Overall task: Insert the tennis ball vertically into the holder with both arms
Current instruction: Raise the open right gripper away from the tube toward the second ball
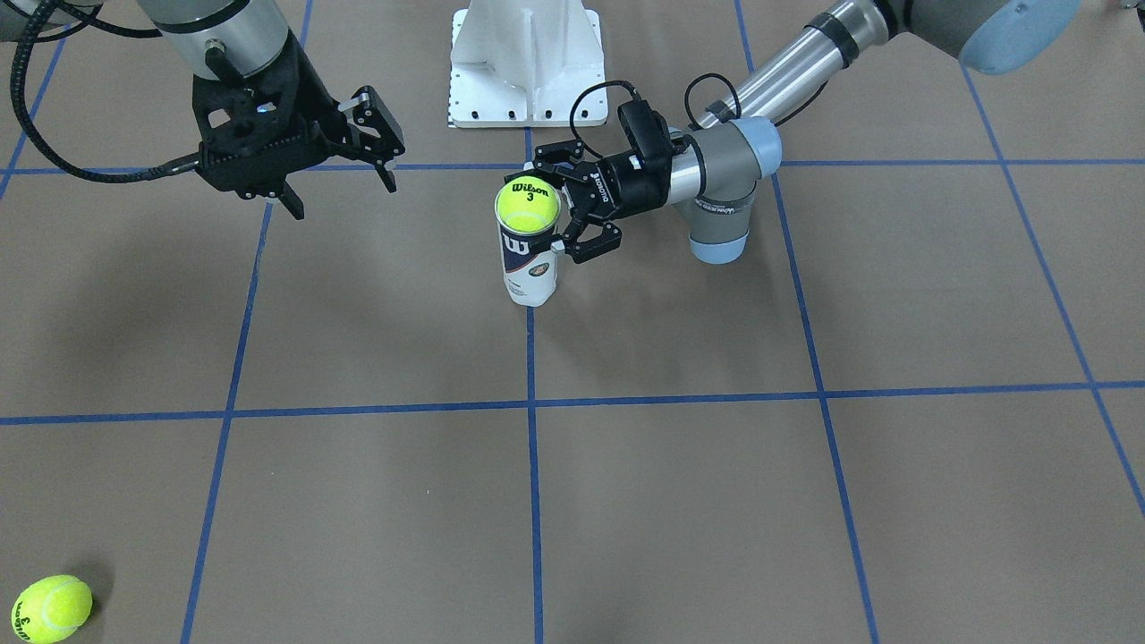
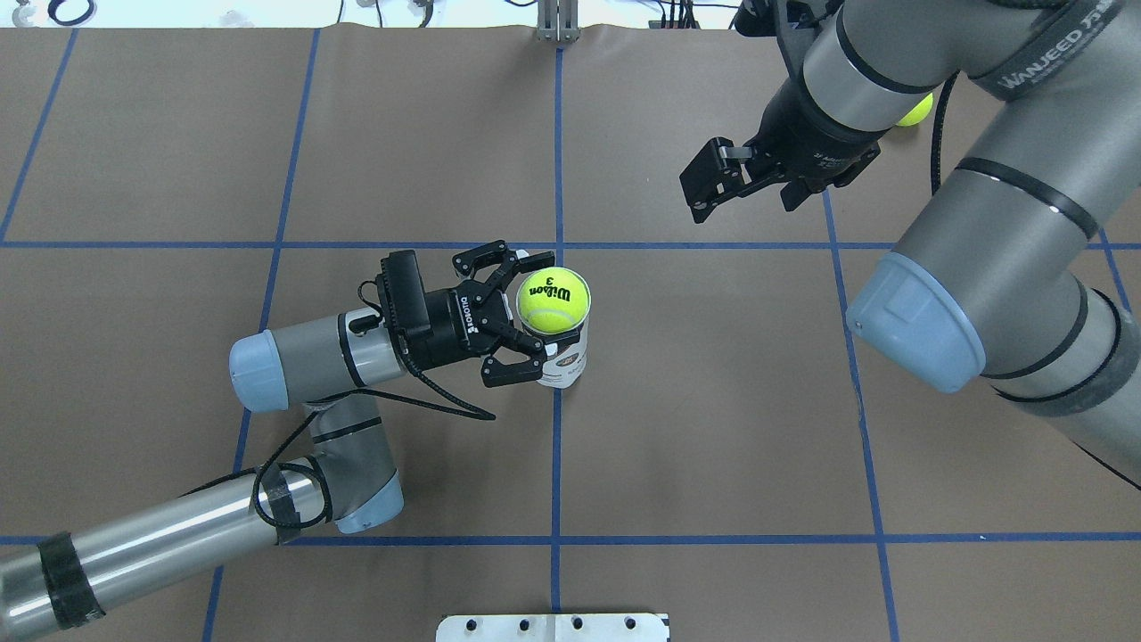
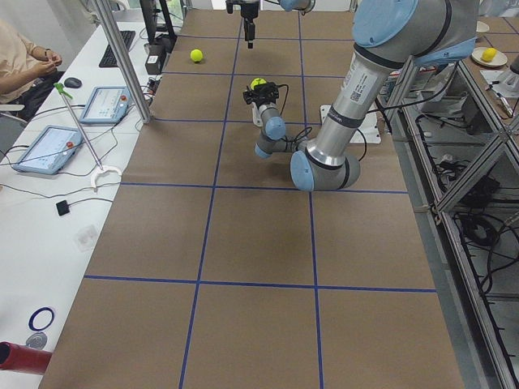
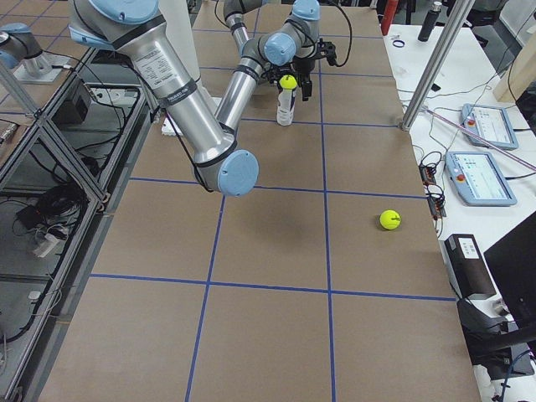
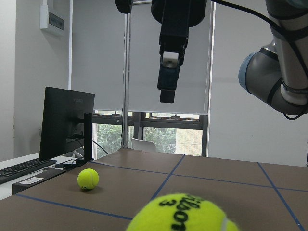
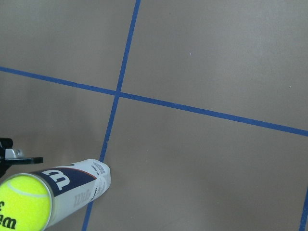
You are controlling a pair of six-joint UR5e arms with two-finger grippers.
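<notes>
The holder [image 1: 530, 268] stands upright at the table's middle, a clear can with a navy-and-white label. A yellow tennis ball [image 1: 528, 206] sits in its open top, half above the rim. My left gripper [image 1: 547, 207] comes in level from the side, one jaw on each side of the holder's upper part, wide open. In the overhead view the left gripper [image 2: 536, 307] meets the holder [image 2: 563, 361] just below the ball [image 2: 553, 299]. My right gripper [image 1: 344, 197] hangs open and empty, raised and well off to the side, also in the overhead view [image 2: 743, 209].
A second tennis ball [image 1: 51, 608] lies loose near the table's far corner on my right side [image 2: 916, 109]. The white pedestal base [image 1: 526, 63] stands at the robot's edge. Blue tape lines grid the brown table.
</notes>
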